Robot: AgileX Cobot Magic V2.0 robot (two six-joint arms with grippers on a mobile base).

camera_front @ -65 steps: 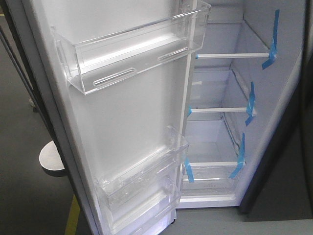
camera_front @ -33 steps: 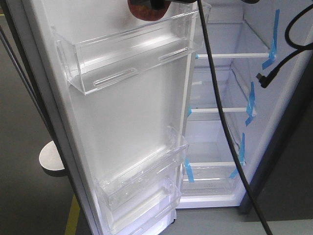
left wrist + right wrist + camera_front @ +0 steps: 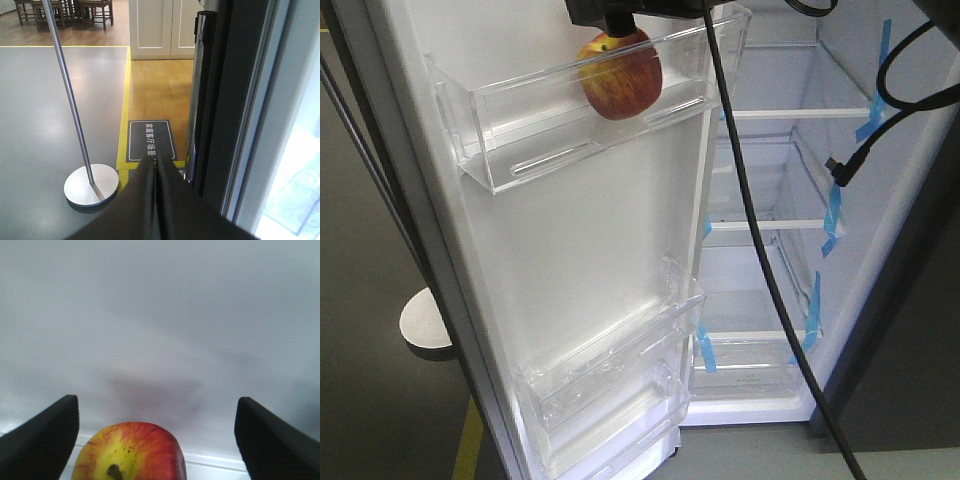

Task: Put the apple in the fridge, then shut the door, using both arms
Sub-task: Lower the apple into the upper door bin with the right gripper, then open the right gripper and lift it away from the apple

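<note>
Our right hand hung spread apart over the apple, which seemed to lie loose near the middle of the door's top bin. Our left hand, pressed together, sat outside the door. We judged the next move called for withdrawing, then pushing the door shut.

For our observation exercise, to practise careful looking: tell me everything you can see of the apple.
The apple is red streaked with yellow, yellowest around its dimple, where a short dark stem shows. The skin looks smooth and whole. It sits stem up, apparently in the clear upper door bin. The right claw is open above it, fingers wide on either side, not touching.
</note>
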